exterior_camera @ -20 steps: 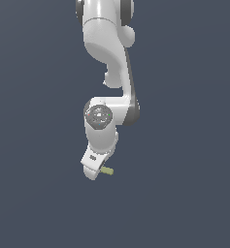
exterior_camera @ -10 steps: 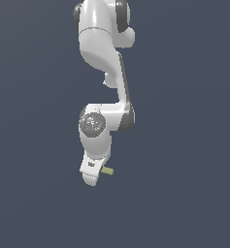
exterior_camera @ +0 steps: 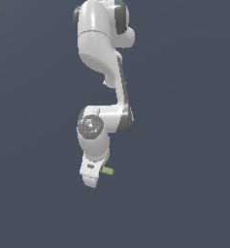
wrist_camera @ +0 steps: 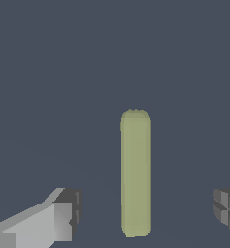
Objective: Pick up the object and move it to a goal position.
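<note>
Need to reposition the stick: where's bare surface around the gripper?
Bare dark surface lies all around the arm in the exterior view. The only crowded spot is at the gripper: the olive-yellow stick lies between its open fingers, untouched.

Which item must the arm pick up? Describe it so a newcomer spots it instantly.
Follow the white Panda arm down to its gripper. Beside it, toward the exterior view's right, pokes out the stick: small, thin, olive-yellow, the only coloured thing against the plain dark background.
</note>
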`<state>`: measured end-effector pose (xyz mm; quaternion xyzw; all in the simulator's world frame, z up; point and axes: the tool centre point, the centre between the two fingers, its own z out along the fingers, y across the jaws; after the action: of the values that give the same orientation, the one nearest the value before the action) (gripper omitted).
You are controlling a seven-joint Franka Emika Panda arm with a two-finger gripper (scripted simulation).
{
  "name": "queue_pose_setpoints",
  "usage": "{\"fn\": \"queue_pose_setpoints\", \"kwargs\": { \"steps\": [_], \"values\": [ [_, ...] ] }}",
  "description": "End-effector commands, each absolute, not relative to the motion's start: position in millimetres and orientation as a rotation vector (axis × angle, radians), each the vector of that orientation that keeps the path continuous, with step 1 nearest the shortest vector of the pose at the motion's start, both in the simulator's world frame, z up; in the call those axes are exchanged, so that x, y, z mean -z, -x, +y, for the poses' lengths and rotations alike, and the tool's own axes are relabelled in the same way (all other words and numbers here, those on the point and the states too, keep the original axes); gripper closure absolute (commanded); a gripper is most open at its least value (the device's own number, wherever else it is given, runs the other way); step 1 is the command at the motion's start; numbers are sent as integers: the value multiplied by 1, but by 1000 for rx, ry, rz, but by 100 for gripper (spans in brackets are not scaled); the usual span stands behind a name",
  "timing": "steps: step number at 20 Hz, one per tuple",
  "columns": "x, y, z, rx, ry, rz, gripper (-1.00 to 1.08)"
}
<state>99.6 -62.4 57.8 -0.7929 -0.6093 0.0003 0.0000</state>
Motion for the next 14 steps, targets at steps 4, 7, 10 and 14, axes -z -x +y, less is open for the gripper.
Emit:
{"fn": "queue_pose_setpoints", "kwargs": {
  "steps": [4,7,10,14],
  "values": [
    [-48,-99,-62,-1,2490,-1915,-92],
    [-33,-99,-62,-1,2489,-1918,-92],
    [-17,-99,-62,-1,2487,-1920,-92],
    [-7,-99,-62,0,2487,-1920,-92]
  ]
}}
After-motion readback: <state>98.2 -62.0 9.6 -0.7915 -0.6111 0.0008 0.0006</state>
